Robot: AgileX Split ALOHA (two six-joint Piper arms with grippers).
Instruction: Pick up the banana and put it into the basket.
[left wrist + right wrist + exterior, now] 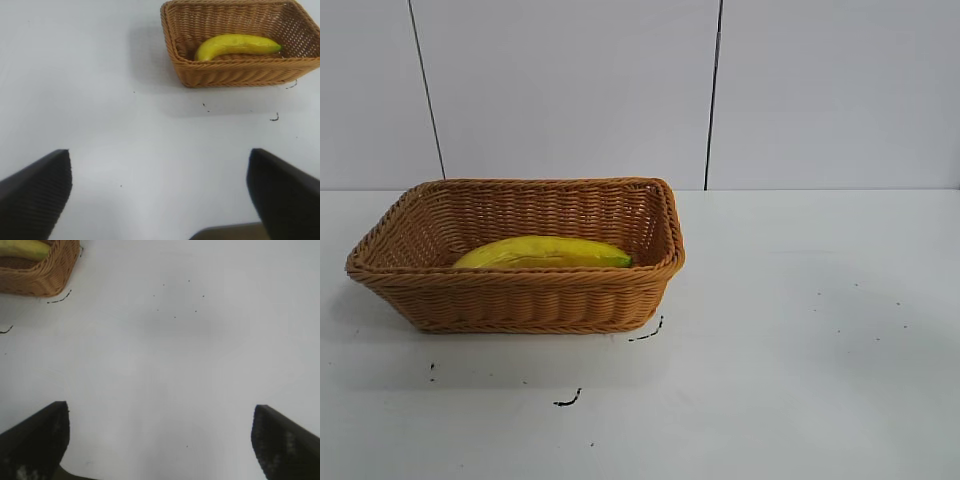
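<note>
**Banana in basket, both tools wide and off the work**

Banana [542, 252] lay inside the basket [520, 300], along its near wall, yellow with the greenish tip pointing toward the basket's right end in the exterior view. You had the basket sitting on the white bench [800, 330], on the left half of that view, rim level, nothing else in it that showed.

Your left tool [159, 200] was spread wide over bare bench, holding nothing; its two dark fingers [35, 192] sat at the frame's outer edges. Its wrist camera saw the basket [240, 75] well apart from the tool, with the banana [235, 45] resting against the basket's nearer long wall.

Your right tool [160, 440] was also spread wide and held nothing, fingers [285, 442] over bare bench. Its camera caught only one corner of the basket [45, 277] and a bit of banana [22, 247], well away.

Neither arm appeared in the exterior view. A few small black marks [568, 400] dotted the bench just in front of the basket.
</note>
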